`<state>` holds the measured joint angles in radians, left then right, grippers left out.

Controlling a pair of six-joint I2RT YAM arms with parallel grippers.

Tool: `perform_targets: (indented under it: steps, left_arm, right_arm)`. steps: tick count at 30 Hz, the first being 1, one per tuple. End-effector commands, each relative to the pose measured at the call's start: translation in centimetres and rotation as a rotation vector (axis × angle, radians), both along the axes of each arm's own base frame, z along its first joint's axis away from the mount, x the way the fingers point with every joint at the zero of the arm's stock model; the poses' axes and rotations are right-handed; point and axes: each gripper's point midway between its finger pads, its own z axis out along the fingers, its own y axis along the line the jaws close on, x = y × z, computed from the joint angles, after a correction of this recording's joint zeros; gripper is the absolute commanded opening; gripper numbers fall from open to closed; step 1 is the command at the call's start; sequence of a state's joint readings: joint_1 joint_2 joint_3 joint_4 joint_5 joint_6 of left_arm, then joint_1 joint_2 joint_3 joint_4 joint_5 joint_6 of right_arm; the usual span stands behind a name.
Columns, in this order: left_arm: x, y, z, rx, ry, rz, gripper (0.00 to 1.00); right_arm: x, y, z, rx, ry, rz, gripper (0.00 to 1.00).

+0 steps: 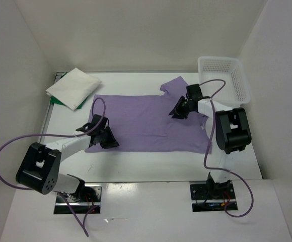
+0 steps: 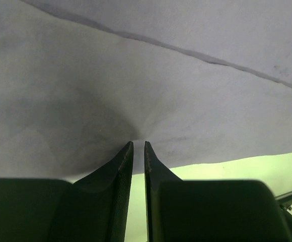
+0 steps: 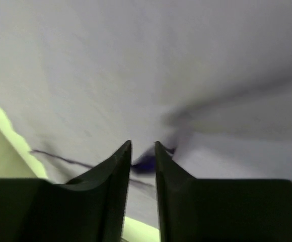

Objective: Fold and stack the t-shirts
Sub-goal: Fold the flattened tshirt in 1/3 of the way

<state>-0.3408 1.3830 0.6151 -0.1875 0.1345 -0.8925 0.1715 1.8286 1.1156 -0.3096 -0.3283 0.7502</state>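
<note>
The lavender purple t-shirt [image 1: 146, 121] lies spread flat across the middle of the table. My left gripper [image 1: 104, 136] sits at its near left edge. In the left wrist view the jaws [image 2: 139, 143] stand almost together, with the shirt's edge [image 2: 136, 75] lying flat beneath them. My right gripper [image 1: 178, 111] is low over the shirt's right side near a sleeve, and a dark fold of the cloth [image 3: 161, 60] shows beyond its open tips [image 3: 143, 146]. The white t-shirt [image 1: 74, 86] lies folded at the back left on the green t-shirt [image 1: 57, 101], of which only a corner shows.
A white lattice basket [image 1: 221, 59] stands at the back right, just beyond the right arm. White walls close in the table on the left, back and right. Bare tabletop [image 2: 226, 166] shows below the shirt's near edge.
</note>
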Motion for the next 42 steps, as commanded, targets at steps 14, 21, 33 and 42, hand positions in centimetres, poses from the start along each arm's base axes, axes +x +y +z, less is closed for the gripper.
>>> perform_targets:
  steps: [14,21,33,42]
  left_arm:
    - [2.1,-4.9,3.3,0.091,-0.088,-0.208,0.18]
    - [1.4,-4.9,0.8,0.102,-0.023,-0.232,0.17]
    - [-8.5,-0.7,-4.3,0.114,0.262,-0.124,0.17]
    - [-10.4,-0.1,-1.8,0.063,0.250,-0.066,0.20]
  right_arm:
    - [-9.0,11.2,2.1,-0.061,-0.070,0.361,0.00]
    - [-10.8,15.1,0.2,-0.062,-0.048,0.425,0.00]
    - [-17.7,15.3,-5.2,-0.142,0.076,0.491,0.00]
    - [-22.8,15.7,-3.3,-0.134,0.109,0.516,0.04]
